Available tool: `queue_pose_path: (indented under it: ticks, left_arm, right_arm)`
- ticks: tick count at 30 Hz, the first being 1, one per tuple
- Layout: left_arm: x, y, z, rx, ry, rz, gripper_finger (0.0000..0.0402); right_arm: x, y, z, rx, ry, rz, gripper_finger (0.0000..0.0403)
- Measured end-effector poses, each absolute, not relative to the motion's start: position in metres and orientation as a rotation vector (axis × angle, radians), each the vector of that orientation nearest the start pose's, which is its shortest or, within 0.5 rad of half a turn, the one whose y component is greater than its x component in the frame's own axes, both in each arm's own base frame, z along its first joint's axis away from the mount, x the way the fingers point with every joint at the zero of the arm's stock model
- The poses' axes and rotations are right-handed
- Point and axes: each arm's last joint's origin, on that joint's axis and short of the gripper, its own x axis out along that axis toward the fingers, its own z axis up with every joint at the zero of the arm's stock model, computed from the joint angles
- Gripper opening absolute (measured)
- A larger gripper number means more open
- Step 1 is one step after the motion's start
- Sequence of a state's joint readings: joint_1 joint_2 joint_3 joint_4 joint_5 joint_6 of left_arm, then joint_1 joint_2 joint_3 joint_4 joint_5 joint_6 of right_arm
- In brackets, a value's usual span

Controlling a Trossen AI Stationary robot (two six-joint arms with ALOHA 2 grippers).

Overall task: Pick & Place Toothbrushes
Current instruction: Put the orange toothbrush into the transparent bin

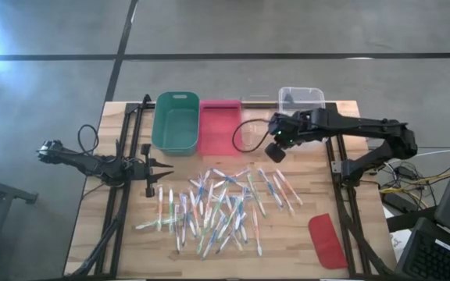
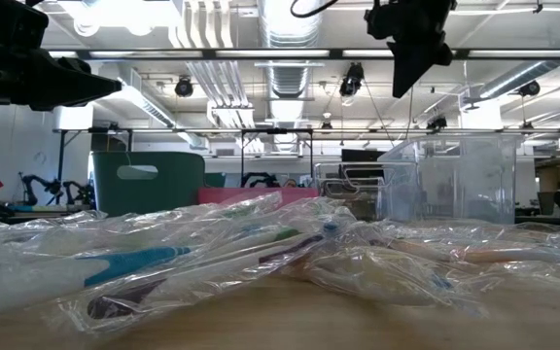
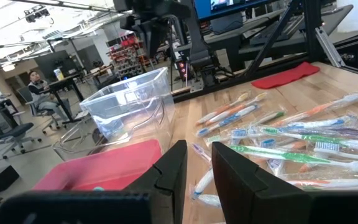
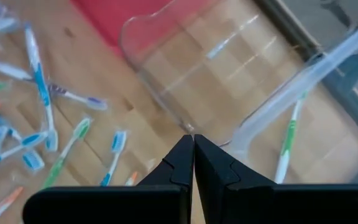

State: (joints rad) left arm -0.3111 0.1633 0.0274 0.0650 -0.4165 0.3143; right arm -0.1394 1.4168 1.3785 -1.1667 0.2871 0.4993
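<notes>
While glossy wrapped toothbrushes (image 1: 217,207) sprawl, a clear bin (image 1: 301,99) stands boxy.

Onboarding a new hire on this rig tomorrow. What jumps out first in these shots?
The heap of wrapped toothbrushes strewn across the middle of the table, nearest the front edge. Behind it, along the back edge, a row of bins: green bin, red bin, clear bin. The right claw hangs shut above the table beside the clear bin, with a green toothbrush lying in it; the left claw waits at the heap's left edge.
</notes>
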Motion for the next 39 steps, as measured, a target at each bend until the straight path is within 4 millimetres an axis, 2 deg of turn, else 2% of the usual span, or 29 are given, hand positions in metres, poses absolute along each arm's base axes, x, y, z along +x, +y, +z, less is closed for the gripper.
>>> queue_pose_path:
  ticks: [6,12,25,33,39]
  left_arm:
    - [0.103,-0.021,0.166,0.339,0.083,0.094,0.0081]
    - [0.103,-0.021,0.166,0.339,0.083,0.094,0.0081]
    - [0.103,-0.021,0.166,0.339,0.083,0.094,0.0081]
    - [0.103,-0.021,0.166,0.339,0.082,0.094,0.0081]
    - [0.103,-0.021,0.166,0.339,0.082,0.094,0.0081]
  right_arm:
    - [0.271,-0.027,0.313,0.329,1.132,-0.639,0.0008]
    - [0.275,-0.001,0.301,0.313,1.172,-0.603,0.0008]
    - [0.242,0.054,0.263,0.346,1.242,-0.627,0.0009]
    - [0.221,0.059,0.232,0.415,1.271,-0.782,0.0009]
    - [0.216,0.056,0.221,0.426,1.288,-0.822,0.0011]
